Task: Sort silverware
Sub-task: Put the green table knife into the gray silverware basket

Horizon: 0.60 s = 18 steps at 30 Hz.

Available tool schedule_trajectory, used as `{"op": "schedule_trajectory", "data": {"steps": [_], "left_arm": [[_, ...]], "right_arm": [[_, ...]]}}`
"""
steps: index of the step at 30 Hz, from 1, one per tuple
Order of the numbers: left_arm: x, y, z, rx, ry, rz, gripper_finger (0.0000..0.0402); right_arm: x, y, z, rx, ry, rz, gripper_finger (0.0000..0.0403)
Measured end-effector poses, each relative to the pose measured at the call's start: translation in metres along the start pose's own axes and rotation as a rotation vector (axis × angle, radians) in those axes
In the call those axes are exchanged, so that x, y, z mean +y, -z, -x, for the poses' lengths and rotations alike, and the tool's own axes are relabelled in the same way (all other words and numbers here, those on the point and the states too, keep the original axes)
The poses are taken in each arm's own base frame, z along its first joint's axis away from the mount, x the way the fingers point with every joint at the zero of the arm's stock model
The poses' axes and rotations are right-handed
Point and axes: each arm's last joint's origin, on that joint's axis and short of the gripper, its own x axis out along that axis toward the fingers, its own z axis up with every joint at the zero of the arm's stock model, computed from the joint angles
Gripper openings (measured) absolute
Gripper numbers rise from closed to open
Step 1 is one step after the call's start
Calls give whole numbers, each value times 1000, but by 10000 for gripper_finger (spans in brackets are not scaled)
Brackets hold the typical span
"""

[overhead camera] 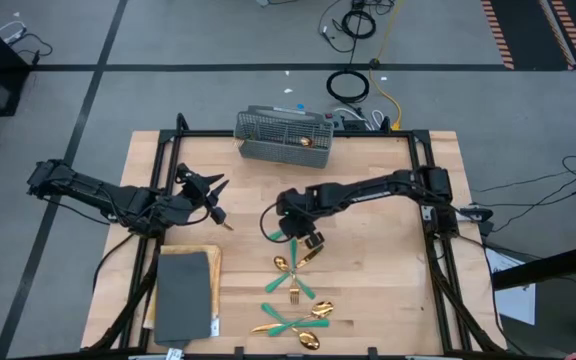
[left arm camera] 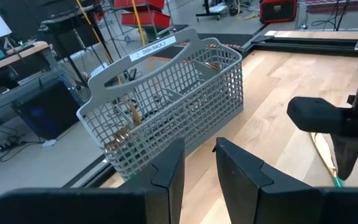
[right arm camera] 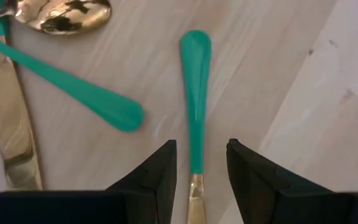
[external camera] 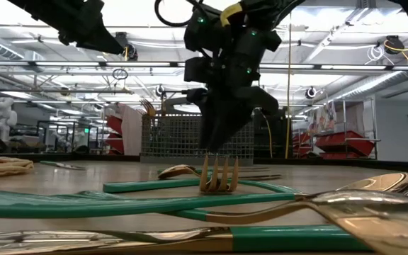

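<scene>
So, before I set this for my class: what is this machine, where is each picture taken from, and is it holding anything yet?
It is a robot with two dark arms at a wooden table. One picture looks straight down, one sits at table height, and one camera rides on each wrist. The right tool is open, its fingers either side of a teal handle, not yet gripping. More gold and teal cutlery lies nearby. The left tool waits open and empty, facing the grey basket at the table's far edge. A dark slab lies near the left arm.

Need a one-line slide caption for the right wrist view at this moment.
Right gripper, fingers open, straddles the teal handle of a gold utensil on the wooden table.
</scene>
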Motion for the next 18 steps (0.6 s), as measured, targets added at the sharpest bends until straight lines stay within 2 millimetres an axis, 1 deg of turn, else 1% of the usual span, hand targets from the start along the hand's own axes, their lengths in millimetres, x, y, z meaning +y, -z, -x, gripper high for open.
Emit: {"op": "schedule_trajectory", "data": {"steps": [3,11,14,18], "left_arm": [[0,0,0,1,0,-1,99],[0,2,0,11,-2,-15,99],[0,2,0,12,-2,-17,99],[0,2,0,14,-3,-20,99]], "right_arm": [[-2,4,-6,16,-7,4,130],[-10,15,-33,54,-22,-4,130],[-10,19,-38,83,-41,-14,130],[-10,24,-38,128,-55,-40,130]]}}
